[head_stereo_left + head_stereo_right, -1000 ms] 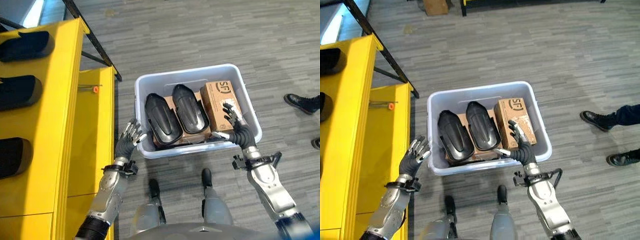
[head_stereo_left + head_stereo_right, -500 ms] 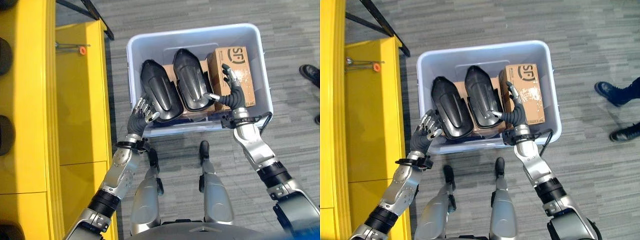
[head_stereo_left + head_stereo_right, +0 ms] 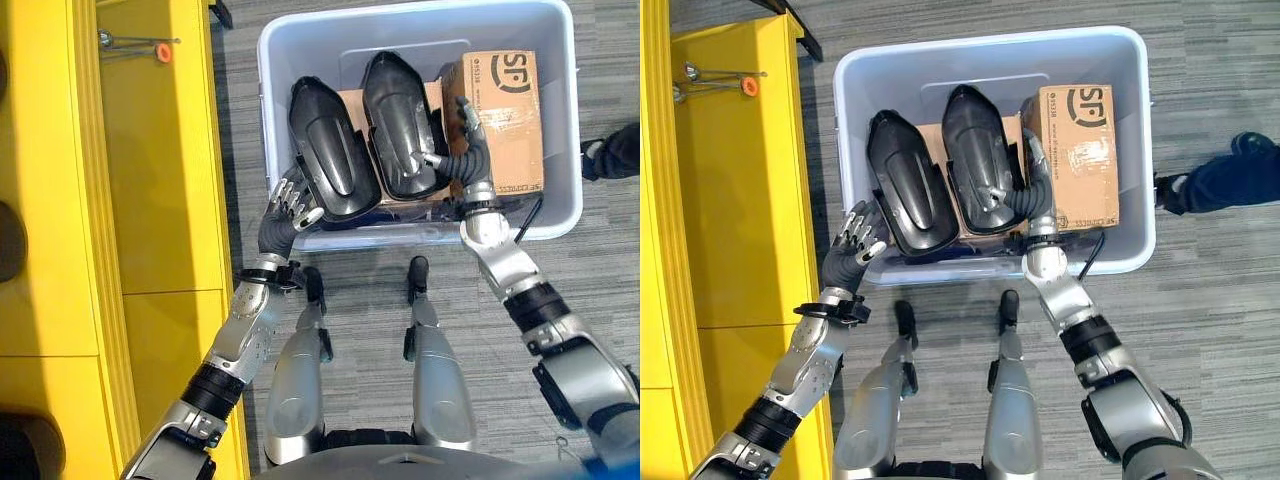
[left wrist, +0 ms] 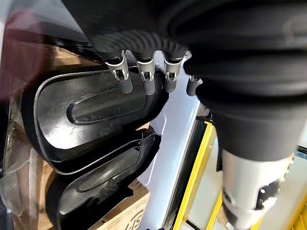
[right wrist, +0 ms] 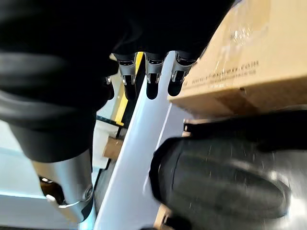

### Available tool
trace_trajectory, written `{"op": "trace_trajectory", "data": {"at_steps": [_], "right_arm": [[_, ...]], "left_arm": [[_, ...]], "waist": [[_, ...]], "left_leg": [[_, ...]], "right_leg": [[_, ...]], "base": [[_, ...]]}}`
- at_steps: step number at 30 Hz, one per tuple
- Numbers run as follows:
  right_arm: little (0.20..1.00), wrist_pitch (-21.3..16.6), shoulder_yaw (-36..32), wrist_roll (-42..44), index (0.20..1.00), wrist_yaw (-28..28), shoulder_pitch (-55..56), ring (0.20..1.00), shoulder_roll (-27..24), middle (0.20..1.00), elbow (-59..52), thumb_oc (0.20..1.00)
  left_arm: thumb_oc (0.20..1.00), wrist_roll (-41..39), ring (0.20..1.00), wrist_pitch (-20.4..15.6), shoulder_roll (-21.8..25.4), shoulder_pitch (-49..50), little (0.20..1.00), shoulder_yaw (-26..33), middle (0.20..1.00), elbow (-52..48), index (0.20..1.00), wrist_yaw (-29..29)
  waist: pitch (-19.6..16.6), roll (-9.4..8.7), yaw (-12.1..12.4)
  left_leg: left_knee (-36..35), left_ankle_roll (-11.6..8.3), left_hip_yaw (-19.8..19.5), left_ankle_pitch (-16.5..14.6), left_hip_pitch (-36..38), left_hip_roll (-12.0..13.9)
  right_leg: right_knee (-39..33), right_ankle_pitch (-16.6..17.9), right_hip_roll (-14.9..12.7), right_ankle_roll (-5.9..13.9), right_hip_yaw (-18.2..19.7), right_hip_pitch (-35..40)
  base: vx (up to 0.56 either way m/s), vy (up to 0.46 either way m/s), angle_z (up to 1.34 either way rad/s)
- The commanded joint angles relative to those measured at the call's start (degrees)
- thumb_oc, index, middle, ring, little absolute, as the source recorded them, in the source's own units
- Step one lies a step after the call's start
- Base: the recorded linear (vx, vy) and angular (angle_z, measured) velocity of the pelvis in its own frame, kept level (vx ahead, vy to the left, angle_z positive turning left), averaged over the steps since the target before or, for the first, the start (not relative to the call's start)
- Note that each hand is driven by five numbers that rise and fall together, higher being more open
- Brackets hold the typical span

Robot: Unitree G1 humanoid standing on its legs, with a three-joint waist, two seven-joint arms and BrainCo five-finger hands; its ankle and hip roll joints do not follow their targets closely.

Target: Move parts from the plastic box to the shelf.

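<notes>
Nothing is lifted yet: both glossy black moulded plastic parts [image 3: 333, 165] [image 3: 397, 138] lie side by side in the pale blue-grey plastic box [image 3: 275, 110], beside a brown cardboard carton [image 3: 505, 120]. The left hand [image 3: 284, 212], fingers loosely spread, reaches over the near rim at the left part; the right hand [image 3: 462, 152], open too, sits between right part and carton. The yellow metal shelf [image 3: 150, 160] stands just left, with bare room.

A grey plank floor [image 3: 400, 330] lay all around. A small metal tool with an orange tip [image 3: 135, 46] rested on a yellow surface at the far left. A person's dark shoe and trouser leg [image 3: 1210, 178] stood on the floor at the right edge.
</notes>
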Motion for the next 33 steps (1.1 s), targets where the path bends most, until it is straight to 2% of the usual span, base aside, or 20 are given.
{"op": "trace_trajectory", "data": {"at_steps": [1, 5, 9, 14, 18, 33], "right_arm": [[1.0, -1.31, -0.16, -2.27, 1.0, -2.81, -6.64, 1.0, -3.35, 1.0, 1.16, 1.0], [1.0, -1.06, 0.97, -2.6, 1.0, -3.79, -11.18, 1.0, -5.66, 1.0, 5.27, 1.0], [1.0, -0.62, 3.0, -1.48, 1.0, -4.81, -18.81, 1.0, -8.25, 1.0, 14.05, 1.0], [1.0, -0.56, 4.56, 1.07, 1.0, -4.55, -23.16, 1.0, -8.72, 1.0, 21.02, 1.0], [1.0, -0.66, 6.57, 3.58, 1.0, -3.19, -25.44, 1.0, -7.83, 1.0, 27.02, 1.0], [1.0, -0.53, 8.51, 4.53, 1.0, -1.75, -23.38, 1.0, -3.52, 1.0, 29.81, 1.0]], "left_arm": [[1.0, -0.71, 1.0, -3.54, 1.23, 0.41, 1.0, -1.37, 1.0, -5.67, 1.0, -0.02], [1.0, -1.17, 1.0, -3.77, 1.33, -0.33, 1.0, -2.42, 1.0, -6.01, 1.0, -0.21], [1.0, -2.03, 1.0, -3.96, 1.65, -1.14, 1.0, -3.85, 1.0, -6.52, 1.0, -0.48], [1.0, -2.31, 1.0, -3.93, 1.66, -1.95, 1.0, -4.92, 1.0, -6.28, 1.0, -0.53], [1.0, -2.43, 1.0, -3.96, 1.41, -2.4, 1.0, -5.54, 1.0, -6.2, 1.0, -0.43], [1.0, -1.61, 1.0, -3.85, 0.54, -3.52, 1.0, -6.35, 1.0, -5.59, 1.0, 0.88]], "waist": [[-0.89, 0.14, 0.87], [-0.24, 0.52, 1.04], [0.38, 1.19, 1.57], [0.42, 1.84, 1.84], [0.42, 2.47, 2.19], [0.42, 2.59, 2.08]], "left_leg": [[5.37, -1.38, -3.42, 0.05, -4.58, 3.06], [5.48, -1.43, -3.43, 0.04, -4.93, 2.96], [5.62, -1.55, -3.26, 0.09, -5.7, 2.87], [5.4, -1.73, -3.01, 0.38, -6.35, 2.91], [5.09, -1.82, -3.19, 0.36, -6.6, 2.81], [4.97, -1.67, -3.55, 0.58, -8.26, 2.87]], "right_leg": [[9.87, -5.03, -3.66, 3.04, -1.74, -2.78], [10.48, -5.15, -3.65, 3.07, -1.6, -3.6], [11.24, -5.34, -3.58, 3.05, -1.41, -4.89], [11.76, -5.47, -3.55, 2.99, -1.42, -5.99], [12.19, -6.0, -3.3, 2.88, -1.7, -6.57], [13.2, -6.16, -2.96, 2.4, -2.1, -8.79]], "base": [[0.0, 0.0, 0.0], [0.0, -0.001, -0.01], [0.0, -0.002, -0.02], [0.0, -0.001, -0.02], [0.0, 0.0, 0.0], [0.0, 0.0, 0.0]]}}
